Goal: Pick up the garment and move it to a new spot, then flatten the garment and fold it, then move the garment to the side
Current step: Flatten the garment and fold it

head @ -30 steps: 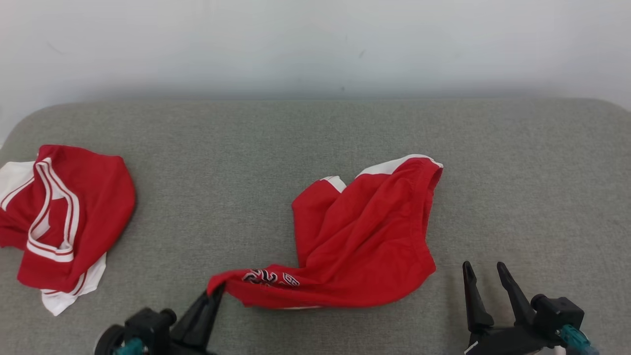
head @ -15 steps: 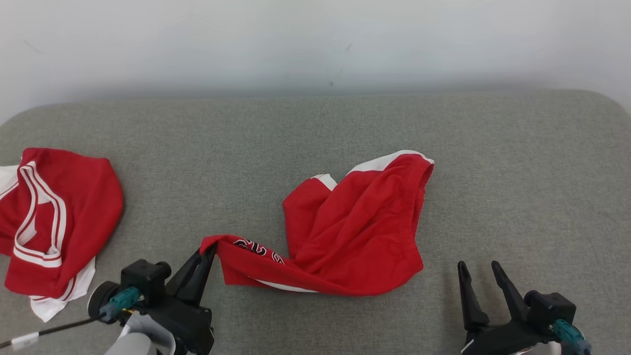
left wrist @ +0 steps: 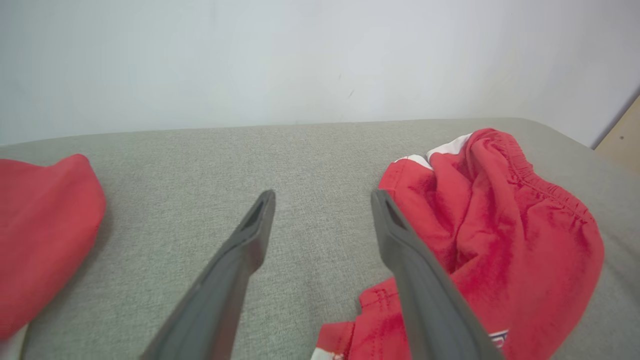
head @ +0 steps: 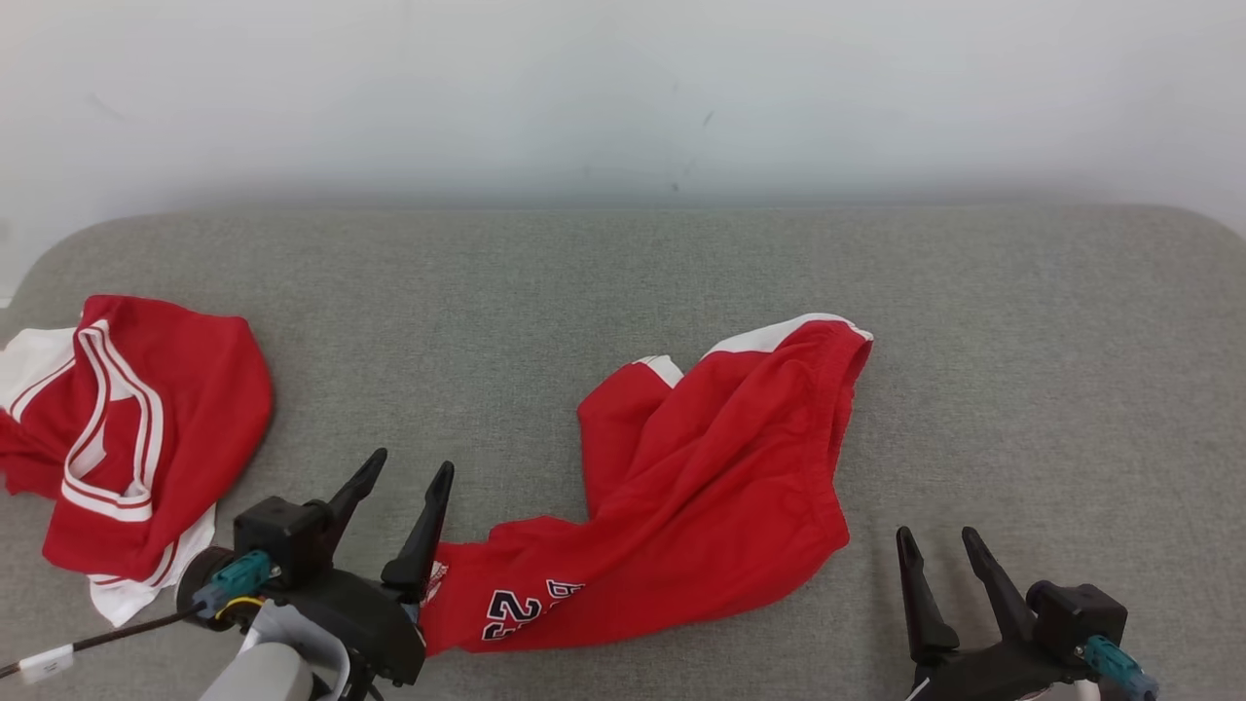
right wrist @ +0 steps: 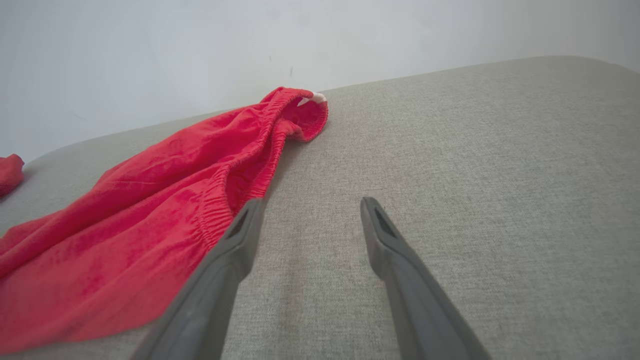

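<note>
Hovering at lower left, my left gripper (head: 409,465) stands spread and empty — the shorts (head: 711,467) lie rumpled at lower centre, one leg stretched my way, likely for flattening; right gripper (head: 936,537) open too.

Left tool (head: 412,461): both long dark fingers (head: 425,531) stood spread wide, empty between them, pointing forward and slightly to the right. Behind the tool sat a black wrist housing (head: 282,531), a teal connector (head: 234,576) at its left, and a pale forearm (head: 263,677). Right tool (head: 936,534): jaws likewise apart and gripping nothing, fingers pointing forward, tilted slightly left.
</note>
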`<state>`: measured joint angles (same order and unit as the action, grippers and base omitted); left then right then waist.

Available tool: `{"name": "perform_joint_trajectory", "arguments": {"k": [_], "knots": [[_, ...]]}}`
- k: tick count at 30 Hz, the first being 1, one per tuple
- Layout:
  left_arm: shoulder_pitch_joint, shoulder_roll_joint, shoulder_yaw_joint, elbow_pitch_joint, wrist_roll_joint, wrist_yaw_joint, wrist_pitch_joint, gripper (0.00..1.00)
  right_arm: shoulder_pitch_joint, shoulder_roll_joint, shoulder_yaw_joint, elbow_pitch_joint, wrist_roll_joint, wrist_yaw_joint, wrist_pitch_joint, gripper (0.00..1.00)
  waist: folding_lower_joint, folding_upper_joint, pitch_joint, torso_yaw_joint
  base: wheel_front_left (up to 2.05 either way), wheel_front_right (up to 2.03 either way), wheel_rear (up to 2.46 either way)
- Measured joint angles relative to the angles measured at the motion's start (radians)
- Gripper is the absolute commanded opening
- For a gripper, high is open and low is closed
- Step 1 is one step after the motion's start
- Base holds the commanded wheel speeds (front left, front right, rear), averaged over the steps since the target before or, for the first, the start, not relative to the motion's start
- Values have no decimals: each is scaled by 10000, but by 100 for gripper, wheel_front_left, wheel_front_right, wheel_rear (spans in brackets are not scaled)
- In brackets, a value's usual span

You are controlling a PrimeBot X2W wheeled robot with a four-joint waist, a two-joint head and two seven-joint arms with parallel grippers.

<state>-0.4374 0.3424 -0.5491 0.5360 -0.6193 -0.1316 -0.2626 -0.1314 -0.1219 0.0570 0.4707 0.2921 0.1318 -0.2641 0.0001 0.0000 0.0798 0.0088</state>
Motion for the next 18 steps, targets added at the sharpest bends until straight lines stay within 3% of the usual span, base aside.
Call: {"name": "perform_joint_trajectory", "arguments": {"k": [7, 18], "knots": [[918, -48, 477, -656, 360, 0, 0, 100, 87, 84, -61, -58, 15, 0, 0, 100, -1, 0, 22, 141, 0, 0, 0], [1676, 403, -874, -537, 155, 0, 0, 100, 118, 184, -86, -38, 48, 0, 0, 100, -1, 0, 90, 158, 0, 0, 0]]}}
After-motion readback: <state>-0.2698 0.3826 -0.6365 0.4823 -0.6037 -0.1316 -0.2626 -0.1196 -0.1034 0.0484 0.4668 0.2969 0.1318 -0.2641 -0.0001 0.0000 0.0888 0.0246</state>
